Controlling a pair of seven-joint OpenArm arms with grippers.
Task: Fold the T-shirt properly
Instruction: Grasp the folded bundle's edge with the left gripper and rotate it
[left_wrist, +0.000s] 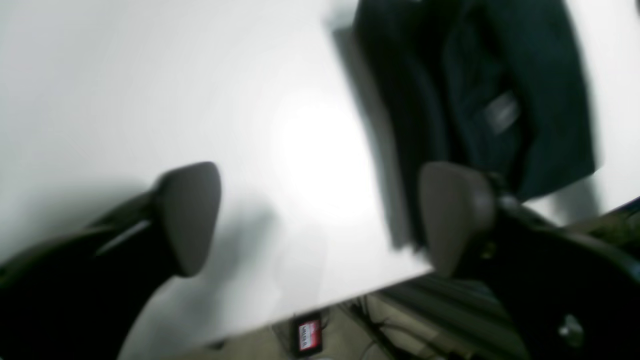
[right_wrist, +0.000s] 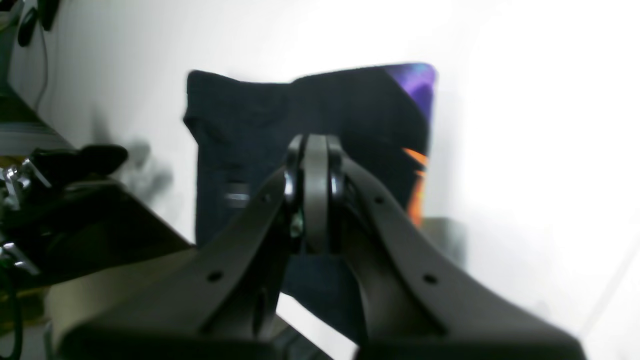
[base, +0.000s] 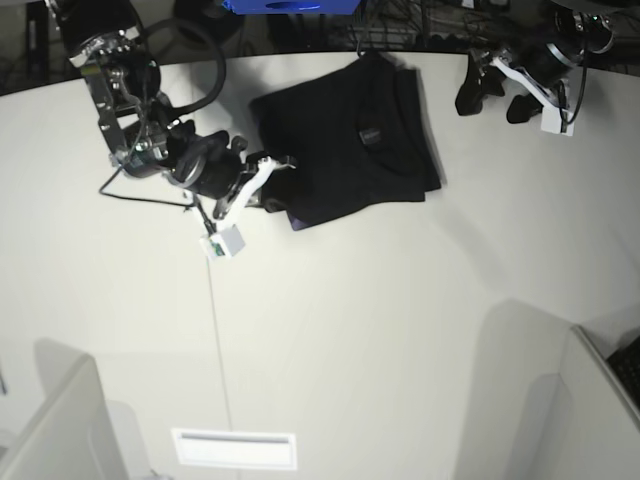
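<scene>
Both end effectors sit beside the folded T-shirt (base: 345, 140), left end effector (base: 492, 95) open, right end effector (base: 268, 172) closed and empty; retreat without snagging cloth.

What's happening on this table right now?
A two-arm robot is folding a black T-shirt, which lies as a compact folded bundle on the white table. The right tool is shut beside the shirt's edge, holding nothing. The left tool is open, off to the shirt's other side.
</scene>
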